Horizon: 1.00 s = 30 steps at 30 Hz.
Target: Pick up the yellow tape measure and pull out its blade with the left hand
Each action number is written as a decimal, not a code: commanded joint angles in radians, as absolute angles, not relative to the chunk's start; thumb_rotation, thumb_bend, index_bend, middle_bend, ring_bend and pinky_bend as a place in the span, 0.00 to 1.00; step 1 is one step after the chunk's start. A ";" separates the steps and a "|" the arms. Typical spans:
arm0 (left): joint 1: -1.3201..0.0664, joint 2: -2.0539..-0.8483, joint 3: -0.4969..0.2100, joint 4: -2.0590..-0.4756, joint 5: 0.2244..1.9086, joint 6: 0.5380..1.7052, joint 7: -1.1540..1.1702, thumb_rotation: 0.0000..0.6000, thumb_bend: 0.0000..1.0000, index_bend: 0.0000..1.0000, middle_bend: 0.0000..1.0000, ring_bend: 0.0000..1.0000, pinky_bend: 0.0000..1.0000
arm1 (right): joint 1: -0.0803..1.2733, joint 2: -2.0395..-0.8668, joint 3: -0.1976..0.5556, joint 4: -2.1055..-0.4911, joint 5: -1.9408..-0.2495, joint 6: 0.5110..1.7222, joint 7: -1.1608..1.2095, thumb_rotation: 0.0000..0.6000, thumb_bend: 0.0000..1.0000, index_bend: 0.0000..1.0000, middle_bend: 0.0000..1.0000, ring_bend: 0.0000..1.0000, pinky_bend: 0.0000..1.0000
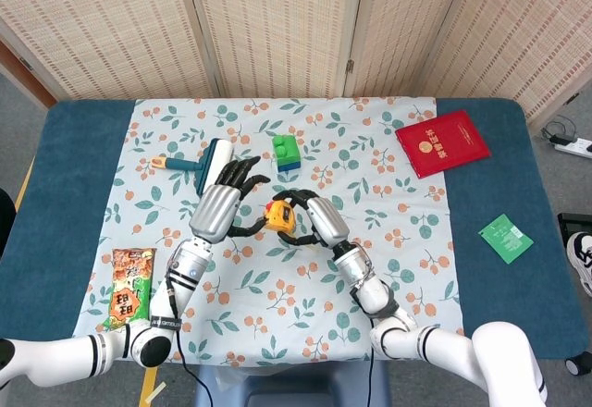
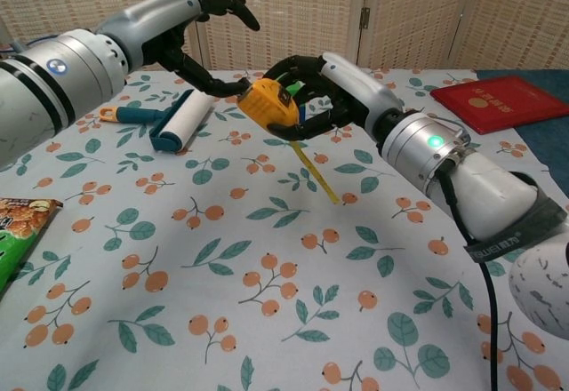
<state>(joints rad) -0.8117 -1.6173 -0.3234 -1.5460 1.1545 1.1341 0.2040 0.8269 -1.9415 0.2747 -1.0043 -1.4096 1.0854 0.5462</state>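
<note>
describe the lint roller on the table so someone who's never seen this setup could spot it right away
Start at the floral tablecloth covering the middle of the blue table. On its far left part, just beyond the left hand, lies the lint roller. It is the only thing with a white cylinder and a teal handle, unlike the green block beside it.

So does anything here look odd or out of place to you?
One thing: a yellow blade already hangs loose from the tape measure gripped by the right robot hand, slanting down toward the tablecloth. The left robot hand only touches the case.
</note>
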 commanded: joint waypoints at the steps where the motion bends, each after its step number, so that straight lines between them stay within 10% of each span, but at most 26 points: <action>1: -0.811 -1.615 -0.321 -1.546 1.152 1.130 0.205 1.00 0.71 0.40 0.11 0.06 0.01 | 0.826 -1.941 0.276 -1.002 -1.408 1.085 0.547 1.00 0.47 0.59 0.51 0.40 0.21; 30: -0.808 -1.644 -0.319 -1.492 1.152 1.131 0.173 1.00 0.90 0.60 0.21 0.10 0.04 | 0.848 -1.946 0.317 -0.975 -1.364 1.049 0.549 1.00 0.47 0.59 0.50 0.40 0.21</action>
